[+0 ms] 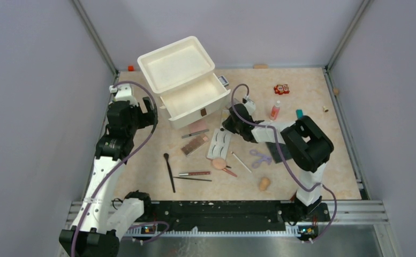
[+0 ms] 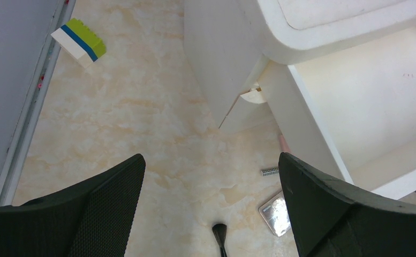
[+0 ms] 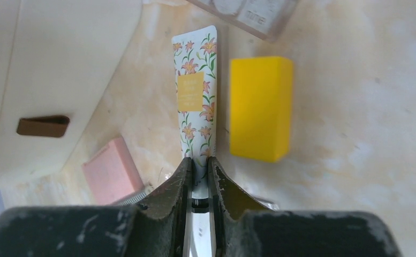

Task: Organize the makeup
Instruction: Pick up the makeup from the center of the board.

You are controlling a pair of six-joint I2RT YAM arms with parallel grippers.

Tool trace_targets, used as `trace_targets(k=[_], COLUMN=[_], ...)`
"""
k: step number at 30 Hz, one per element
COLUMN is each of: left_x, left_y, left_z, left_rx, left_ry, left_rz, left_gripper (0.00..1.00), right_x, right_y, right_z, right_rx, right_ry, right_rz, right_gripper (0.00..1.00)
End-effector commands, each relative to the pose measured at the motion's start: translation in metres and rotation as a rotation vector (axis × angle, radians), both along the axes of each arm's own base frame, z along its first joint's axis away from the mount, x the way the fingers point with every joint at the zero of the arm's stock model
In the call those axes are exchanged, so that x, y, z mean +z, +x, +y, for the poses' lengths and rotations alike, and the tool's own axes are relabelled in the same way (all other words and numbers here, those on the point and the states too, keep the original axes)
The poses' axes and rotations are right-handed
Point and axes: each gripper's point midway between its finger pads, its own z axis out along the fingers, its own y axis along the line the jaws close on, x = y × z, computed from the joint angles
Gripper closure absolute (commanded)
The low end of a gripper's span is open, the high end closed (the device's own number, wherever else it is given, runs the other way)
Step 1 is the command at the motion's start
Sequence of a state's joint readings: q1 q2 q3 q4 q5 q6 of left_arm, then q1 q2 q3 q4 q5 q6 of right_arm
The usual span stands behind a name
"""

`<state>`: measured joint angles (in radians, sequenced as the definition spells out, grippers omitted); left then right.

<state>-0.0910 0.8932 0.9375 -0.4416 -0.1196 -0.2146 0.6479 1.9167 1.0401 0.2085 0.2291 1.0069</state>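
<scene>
My right gripper [image 1: 231, 126] [image 3: 200, 163] is shut on the lower end of a white floral tube [image 3: 197, 91], just in front of the open white drawer [image 1: 194, 100]. A pink compact [image 3: 112, 171] lies to its left. My left gripper [image 1: 148, 114] [image 2: 211, 176] is open and empty over bare table, left of the drawer box [image 2: 232, 64]. In the top view lie the eyelash card [image 1: 220, 142], brown palette [image 1: 195, 144], black brush [image 1: 169, 171], pencils [image 1: 195, 173], puff [image 1: 219, 163], peach sponge [image 1: 264, 183] and purple curler [image 1: 259, 157].
A yellow block [image 3: 260, 107] lies right beside the tube. A green, blue and white brick [image 2: 80, 43] sits near the left wall. A pink bottle [image 1: 274, 110], teal block [image 1: 299, 113] and red items [image 1: 281, 89] are at the back right. The brush tip [image 2: 219, 235] lies on the table, far below my left fingers.
</scene>
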Motion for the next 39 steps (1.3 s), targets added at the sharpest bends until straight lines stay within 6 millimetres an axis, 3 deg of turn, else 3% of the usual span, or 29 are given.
trace_targets(k=[1, 3, 7, 14, 17, 20, 23, 27, 29, 32, 36, 39], left_x=[0.006, 0.006, 0.006, 0.005, 0.004, 0.004, 0.003, 0.004, 0.005, 0.006, 0.007, 0.008], left_y=[0.007, 0.007, 0.008, 0.009, 0.009, 0.009, 0.009, 0.008, 0.008, 0.007, 0.006, 0.005], left_z=[-0.001, -0.001, 0.001, 0.004, 0.004, 0.004, 0.005, 0.006, 0.007, 0.008, 0.009, 0.008], left_rx=[0.0, 0.001, 0.008, 0.014, 0.014, 0.014, 0.016, 0.02, 0.023, 0.028, 0.032, 0.028], left_ry=[-0.018, -0.017, -0.017, -0.019, -0.022, -0.023, -0.022, -0.021, -0.021, -0.019, -0.02, -0.023], left_rz=[-0.035, -0.035, -0.036, -0.031, -0.028, -0.029, -0.026, -0.029, -0.031, -0.034, -0.039, -0.041], left_gripper=[0.01, 0.01, 0.01, 0.01, 0.01, 0.01, 0.01, 0.01, 0.01, 0.01, 0.01, 0.01], right_x=[0.041, 0.058, 0.073, 0.1, 0.126, 0.165, 0.209, 0.266, 0.28, 0.291, 0.283, 0.282], right_y=[-0.002, -0.01, -0.035, -0.077, -0.086, -0.088, -0.08, -0.066, -0.059, -0.045, -0.024, -0.014], right_z=[-0.015, -0.015, -0.023, -0.084, -0.106, -0.115, -0.099, -0.054, -0.034, -0.013, -0.001, 0.02], right_rx=[0.005, 0.035, 0.081, -0.029, -0.071, -0.069, 0.032, 0.229, 0.278, 0.272, 0.14, 0.121], right_ry=[0.014, 0.04, 0.067, -0.002, -0.027, -0.048, -0.062, -0.032, 0.02, 0.13, 0.265, 0.318], right_rz=[-0.103, -0.132, -0.141, -0.187, -0.251, -0.343, -0.441, -0.541, -0.559, -0.557, -0.507, -0.504], right_gripper=[0.91, 0.91, 0.91, 0.91, 0.92, 0.91, 0.91, 0.91, 0.91, 0.91, 0.92, 0.93])
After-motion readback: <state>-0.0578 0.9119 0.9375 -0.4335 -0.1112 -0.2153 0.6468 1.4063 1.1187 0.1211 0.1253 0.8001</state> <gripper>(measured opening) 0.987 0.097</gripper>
